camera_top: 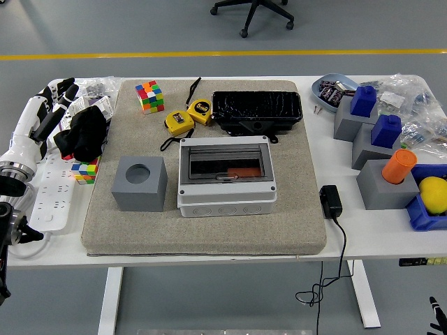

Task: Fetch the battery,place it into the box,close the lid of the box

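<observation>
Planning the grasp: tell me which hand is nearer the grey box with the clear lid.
Left. The left hand hangs over the table's left edge, beyond the black cloth, well left of the grey box. The right hand is not visible; only a tip shows at the lower right corner.

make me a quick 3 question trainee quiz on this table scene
1. True or false: the box has its lid closed.
2. What sits in the grey block at the table's right? A) orange cylinder B) tape measure C) lemon
3. Which hand is over the table's left edge, and does it hold anything?

Key: 1 true. 2 A. 3 the left hand, fingers open, holding nothing.
</observation>
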You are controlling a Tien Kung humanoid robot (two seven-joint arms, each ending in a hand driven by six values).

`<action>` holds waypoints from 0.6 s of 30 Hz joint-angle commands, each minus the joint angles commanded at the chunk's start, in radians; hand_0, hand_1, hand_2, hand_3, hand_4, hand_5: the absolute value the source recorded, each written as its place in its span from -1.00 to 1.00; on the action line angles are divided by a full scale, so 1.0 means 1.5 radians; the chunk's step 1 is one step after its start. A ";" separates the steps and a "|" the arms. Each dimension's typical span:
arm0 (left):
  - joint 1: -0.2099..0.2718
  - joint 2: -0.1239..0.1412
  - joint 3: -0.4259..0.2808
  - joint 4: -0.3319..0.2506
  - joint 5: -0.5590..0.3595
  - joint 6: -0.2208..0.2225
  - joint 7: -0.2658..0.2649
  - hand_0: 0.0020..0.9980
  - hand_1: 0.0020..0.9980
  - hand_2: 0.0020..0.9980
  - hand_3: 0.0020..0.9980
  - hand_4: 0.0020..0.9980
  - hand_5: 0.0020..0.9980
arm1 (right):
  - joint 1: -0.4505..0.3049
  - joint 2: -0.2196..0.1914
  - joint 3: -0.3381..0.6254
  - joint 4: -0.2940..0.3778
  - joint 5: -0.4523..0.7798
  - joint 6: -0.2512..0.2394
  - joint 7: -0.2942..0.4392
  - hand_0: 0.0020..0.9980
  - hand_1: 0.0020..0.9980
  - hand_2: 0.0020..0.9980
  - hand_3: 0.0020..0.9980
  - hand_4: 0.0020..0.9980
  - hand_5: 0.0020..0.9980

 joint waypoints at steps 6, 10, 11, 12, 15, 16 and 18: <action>-0.014 0.004 0.006 0.017 -0.005 0.002 -0.001 0.83 0.83 0.79 0.74 1.00 0.69 | 0.002 -0.004 -0.001 0.000 0.003 0.002 0.003 0.91 0.84 0.79 0.84 1.00 1.00; -0.014 0.003 0.013 0.015 -0.007 0.001 0.001 0.83 0.83 0.79 0.74 1.00 0.69 | 0.003 -0.007 0.001 0.000 0.001 -0.003 0.011 0.91 0.84 0.79 0.84 1.00 1.00; -0.014 0.003 0.015 0.015 -0.008 0.000 0.002 0.83 0.83 0.79 0.74 1.00 0.69 | 0.004 -0.008 0.000 0.000 0.002 -0.003 0.013 0.91 0.84 0.79 0.84 1.00 1.00; -0.014 0.002 0.015 0.015 -0.008 0.000 0.002 0.83 0.83 0.79 0.74 1.00 0.69 | 0.004 -0.008 0.000 0.000 0.002 -0.003 0.013 0.85 0.81 0.78 0.83 1.00 1.00; -0.014 0.003 0.019 0.015 -0.010 -0.001 0.005 0.83 0.83 0.79 0.74 1.00 0.69 | 0.007 -0.011 -0.003 0.000 0.005 -0.003 0.015 0.85 0.81 0.78 0.83 1.00 1.00; -0.015 0.004 0.021 0.015 -0.010 0.001 0.008 0.83 0.83 0.79 0.74 1.00 0.69 | 0.007 -0.011 -0.004 0.000 0.006 -0.003 0.016 0.85 0.81 0.78 0.83 1.00 1.00; -0.015 0.005 0.022 0.013 -0.009 0.007 0.014 0.80 0.82 0.78 0.73 1.00 0.72 | 0.008 -0.012 -0.008 0.000 0.009 -0.004 0.017 0.83 0.79 0.76 0.82 1.00 1.00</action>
